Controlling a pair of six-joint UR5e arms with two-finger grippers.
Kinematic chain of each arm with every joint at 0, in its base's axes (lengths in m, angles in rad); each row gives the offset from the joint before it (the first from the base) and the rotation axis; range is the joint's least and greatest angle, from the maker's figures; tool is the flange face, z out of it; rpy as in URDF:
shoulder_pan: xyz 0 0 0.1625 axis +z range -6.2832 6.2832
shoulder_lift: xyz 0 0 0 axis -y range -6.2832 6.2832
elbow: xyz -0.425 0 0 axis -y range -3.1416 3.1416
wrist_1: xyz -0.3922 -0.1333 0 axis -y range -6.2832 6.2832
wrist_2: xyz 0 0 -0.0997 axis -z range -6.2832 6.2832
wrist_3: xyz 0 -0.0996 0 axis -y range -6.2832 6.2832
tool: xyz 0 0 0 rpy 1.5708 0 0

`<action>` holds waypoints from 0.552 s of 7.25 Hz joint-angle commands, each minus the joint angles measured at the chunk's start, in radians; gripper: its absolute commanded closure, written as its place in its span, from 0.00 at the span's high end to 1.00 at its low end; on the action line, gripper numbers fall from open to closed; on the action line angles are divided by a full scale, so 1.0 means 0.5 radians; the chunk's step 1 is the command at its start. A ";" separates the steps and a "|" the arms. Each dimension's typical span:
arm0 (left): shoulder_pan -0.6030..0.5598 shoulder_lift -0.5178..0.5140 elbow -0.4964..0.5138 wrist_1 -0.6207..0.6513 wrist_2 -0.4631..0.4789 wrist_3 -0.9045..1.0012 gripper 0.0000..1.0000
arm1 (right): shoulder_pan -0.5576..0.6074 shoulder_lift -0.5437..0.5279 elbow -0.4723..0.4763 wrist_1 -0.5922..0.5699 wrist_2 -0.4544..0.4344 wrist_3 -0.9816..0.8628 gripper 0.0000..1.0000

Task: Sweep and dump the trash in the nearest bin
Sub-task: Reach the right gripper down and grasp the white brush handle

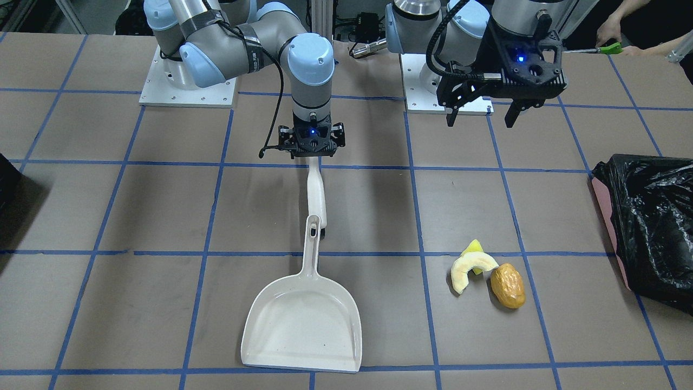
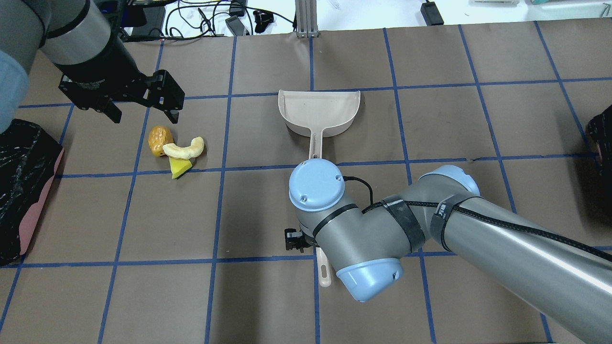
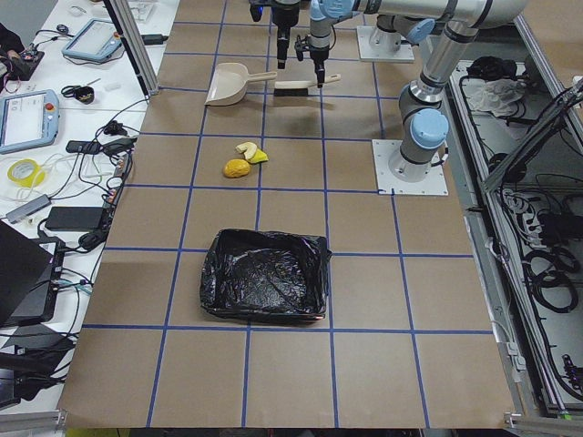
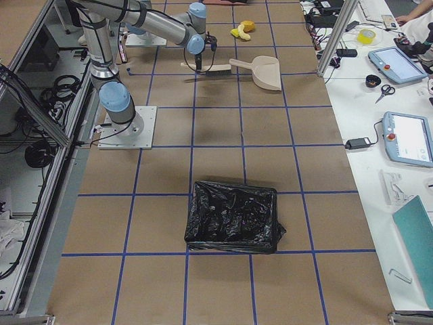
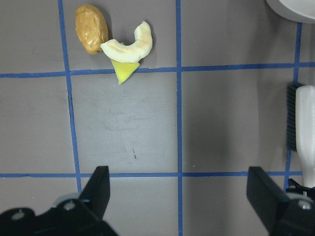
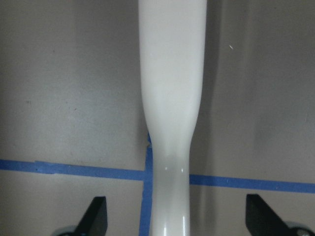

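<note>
Two grippers, both empty as we read it; right gripper (image 1: 313, 150) hung over the brush handle (image 1: 315, 195), jaws wide apart either side, handle's long axis running straight between them, nothing clamped; left gripper (image 1: 481, 116) hovered spread wide near the trash (image 1: 474, 265), which lay between dustpan (image 1: 303, 319) and bin (image 1: 649, 216).

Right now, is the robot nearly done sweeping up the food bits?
No, it is just starting. Nothing is swept yet: the three food bits lie on the table, outside the dustpan and the bin. The right tool is open around the brush handle, not gripping it. The left tool hangs open and empty. Left to do: grab, sweep, dump.
</note>
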 commanded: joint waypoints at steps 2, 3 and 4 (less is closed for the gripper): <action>0.015 -0.202 0.115 0.116 -0.014 -0.014 1.00 | 0.024 -0.031 0.003 0.018 0.116 0.103 0.75; 0.009 -0.362 0.131 0.335 -0.136 -0.017 1.00 | 0.024 -0.034 0.006 0.018 0.117 0.110 0.75; -0.021 -0.533 0.134 0.529 -0.207 -0.002 1.00 | 0.024 -0.034 0.009 0.024 0.114 0.110 0.75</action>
